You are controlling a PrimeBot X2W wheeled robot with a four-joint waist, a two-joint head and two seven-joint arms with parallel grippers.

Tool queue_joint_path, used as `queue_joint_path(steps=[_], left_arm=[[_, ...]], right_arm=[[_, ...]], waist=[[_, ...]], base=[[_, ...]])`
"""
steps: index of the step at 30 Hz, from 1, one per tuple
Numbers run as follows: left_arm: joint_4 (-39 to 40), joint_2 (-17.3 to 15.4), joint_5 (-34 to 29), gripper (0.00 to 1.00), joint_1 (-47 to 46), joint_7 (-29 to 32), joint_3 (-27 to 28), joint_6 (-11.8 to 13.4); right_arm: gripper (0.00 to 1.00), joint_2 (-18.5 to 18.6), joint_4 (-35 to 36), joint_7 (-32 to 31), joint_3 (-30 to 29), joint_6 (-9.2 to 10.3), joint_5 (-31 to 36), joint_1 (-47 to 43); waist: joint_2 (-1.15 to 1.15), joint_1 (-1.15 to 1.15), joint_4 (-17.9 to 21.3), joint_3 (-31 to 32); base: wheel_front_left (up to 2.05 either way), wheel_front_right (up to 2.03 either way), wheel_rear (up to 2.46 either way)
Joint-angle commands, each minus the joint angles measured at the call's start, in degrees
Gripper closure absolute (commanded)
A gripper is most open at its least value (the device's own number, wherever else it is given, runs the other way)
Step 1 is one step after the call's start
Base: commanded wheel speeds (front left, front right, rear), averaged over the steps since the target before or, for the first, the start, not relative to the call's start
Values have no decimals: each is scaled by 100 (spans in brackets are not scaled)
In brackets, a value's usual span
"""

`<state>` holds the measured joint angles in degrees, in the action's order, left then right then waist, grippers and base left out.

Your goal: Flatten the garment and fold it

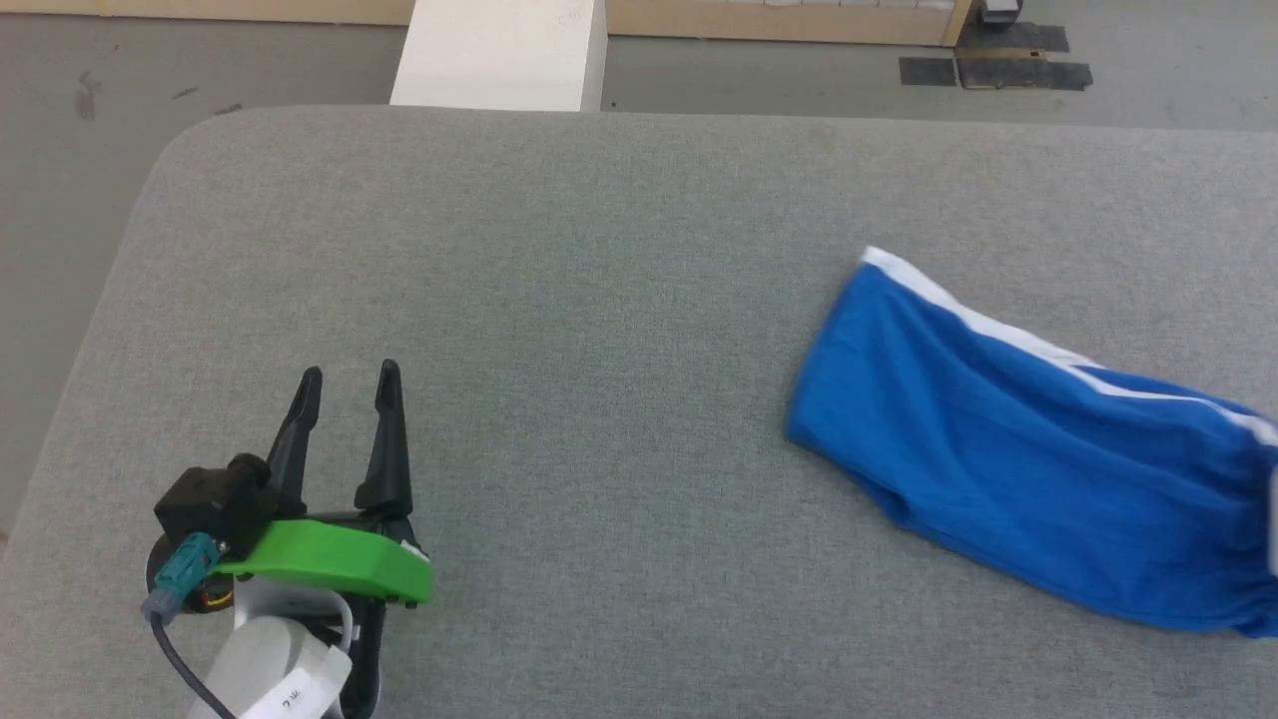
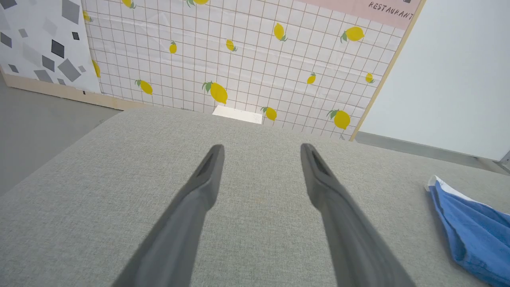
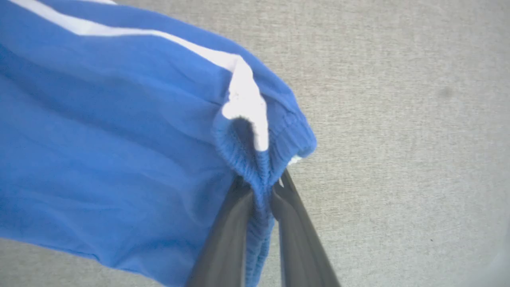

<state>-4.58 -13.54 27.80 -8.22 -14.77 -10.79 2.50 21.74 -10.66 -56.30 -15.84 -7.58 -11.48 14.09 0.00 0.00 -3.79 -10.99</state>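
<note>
Garment: blue w/ white stripe, waistband in right gripper

Counter: broad surface covered in grey woven fabric, with a rounded far-left corner.
Floor: smooth grey, lightly scuffed, with dark tape patches at the far right.
White block: pale box-shaped stand just behind the counter's far edge.
Lemon panel: white grid printed with yellow lemons, above a light wooden skirting.
Left panel: white with grey angular shapes.
Pink strip: lettered "RESTAURANT".
Right wall: plain, pale, evenly lit.
</note>
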Motion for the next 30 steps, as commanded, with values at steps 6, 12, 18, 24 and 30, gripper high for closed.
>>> queue_joint_path(steps=[6, 12, 18, 24, 30], left_arm=[[21, -23, 22, 0, -60, 9, -48, -70], [-33, -8, 43, 0, -83, 7, -84, -81], [-105, 23, 79, 0, -36, 1, -116, -71], [-102, 61, 98, 0, -130, -3, -157, -102], [-182, 102, 115, 0, -235, -10, -169, -176]], right_arm=[[100, 86, -204, 18, -455, 9, 473, 237], [100, 67, -221, -133, -304, 9, 611, 459], [100, 45, 800, -1760, 823, 9, -407, 520], [100, -602, 969, -1670, 1187, 9, -496, 900], [100, -1061, 518, -1091, 1401, 9, -228, 1360]], waist=[[0, 0, -10, -129], [0, 0, -48, -130], [0, 0, -54, 32], [0, 0, -105, -124], [0, 0, -235, -313]], base=[[0, 0, 0], [0, 0, 0], [0, 0, 0], [0, 0, 0], [0, 0, 0]])
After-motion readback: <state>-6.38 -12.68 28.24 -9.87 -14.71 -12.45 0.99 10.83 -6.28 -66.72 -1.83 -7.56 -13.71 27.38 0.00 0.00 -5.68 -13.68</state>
